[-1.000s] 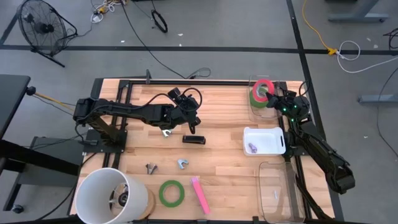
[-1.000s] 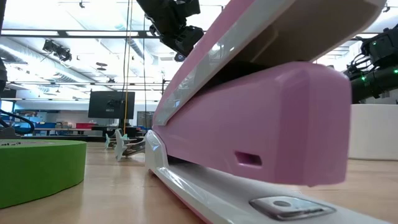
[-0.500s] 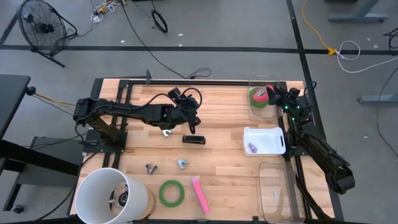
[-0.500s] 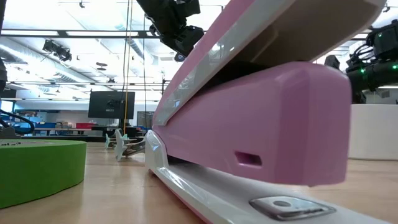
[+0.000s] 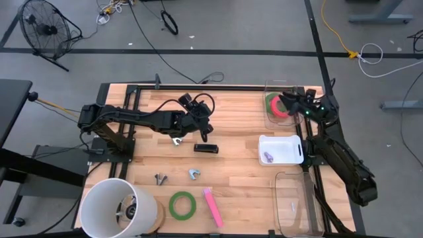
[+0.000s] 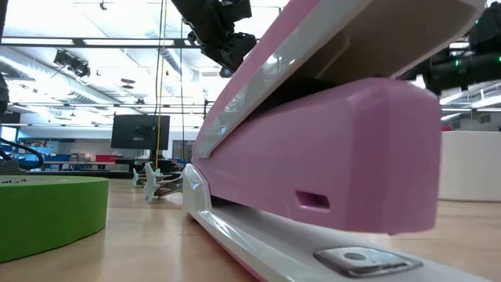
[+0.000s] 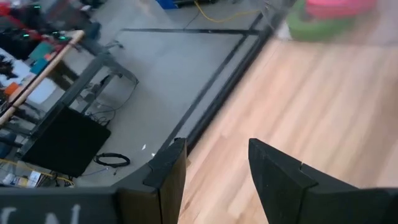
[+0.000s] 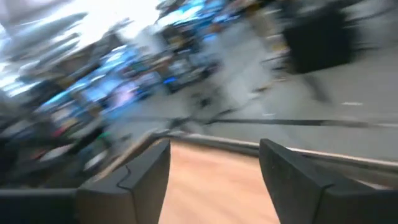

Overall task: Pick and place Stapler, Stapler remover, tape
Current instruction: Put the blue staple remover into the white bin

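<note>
Nearby, pink stapler (image 6: 329,149), green tape (image 6: 47,211) (unlabelled)

Beside the dark right pincer (image 5: 289,101), a red-pink tape roll (image 5: 279,104) lies on a green one (image 5: 270,105) inside a clear bin (image 5: 268,118), with a white tray (image 5: 284,142) holding a small purplish piece (image 5: 268,157) nearby. Just beside the dark left pincer (image 5: 202,135) lies a black stapler (image 5: 206,148) on the pale wood-plank table (image 5: 238,178). Well away from both pincers sit another green tape roll (image 5: 181,205), a pink stapler (image 5: 212,207) with a white base, and a white bucket (image 5: 117,208).
</note>
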Available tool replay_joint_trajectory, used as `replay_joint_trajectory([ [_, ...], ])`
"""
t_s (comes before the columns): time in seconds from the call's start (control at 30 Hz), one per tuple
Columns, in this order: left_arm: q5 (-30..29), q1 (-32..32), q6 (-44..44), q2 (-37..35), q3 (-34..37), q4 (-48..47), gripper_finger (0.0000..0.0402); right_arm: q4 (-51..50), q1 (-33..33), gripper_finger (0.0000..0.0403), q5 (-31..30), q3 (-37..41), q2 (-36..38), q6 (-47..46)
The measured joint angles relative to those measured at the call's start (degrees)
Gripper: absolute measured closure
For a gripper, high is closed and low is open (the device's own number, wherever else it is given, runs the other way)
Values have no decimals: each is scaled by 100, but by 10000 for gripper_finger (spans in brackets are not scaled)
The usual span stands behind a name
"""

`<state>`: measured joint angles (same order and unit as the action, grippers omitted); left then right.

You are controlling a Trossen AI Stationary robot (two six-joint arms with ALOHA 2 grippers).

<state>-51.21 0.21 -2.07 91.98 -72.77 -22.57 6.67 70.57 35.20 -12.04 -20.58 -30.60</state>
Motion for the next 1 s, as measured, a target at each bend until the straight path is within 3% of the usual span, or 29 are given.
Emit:
replay_joint_trajectory([
  [0.2, 700, -41, 254, 0, 0, -951, 225, 18, -498, 181, 1477, -388, 50, -168],
  [0.4, 1389, -121, -175, 0, 0, -2249, 225, 93, -1367, 184, 1682, -524, 146, -50],
  [0.63, 1793, -86, -1276, -9, 162, -3597, 225, 88, -2542, 184, 975, -524, 144, 279],
  [0.83, 2286, 107, -1476, -8, 920, -3292, 225, 90, -3582, 184, 270, -524, 111, 605],
  [1.0, 2300, 261, -716, -7, 1514, -2763, 225, 90, -4226, 184, -230, -524, -51, 732],
])
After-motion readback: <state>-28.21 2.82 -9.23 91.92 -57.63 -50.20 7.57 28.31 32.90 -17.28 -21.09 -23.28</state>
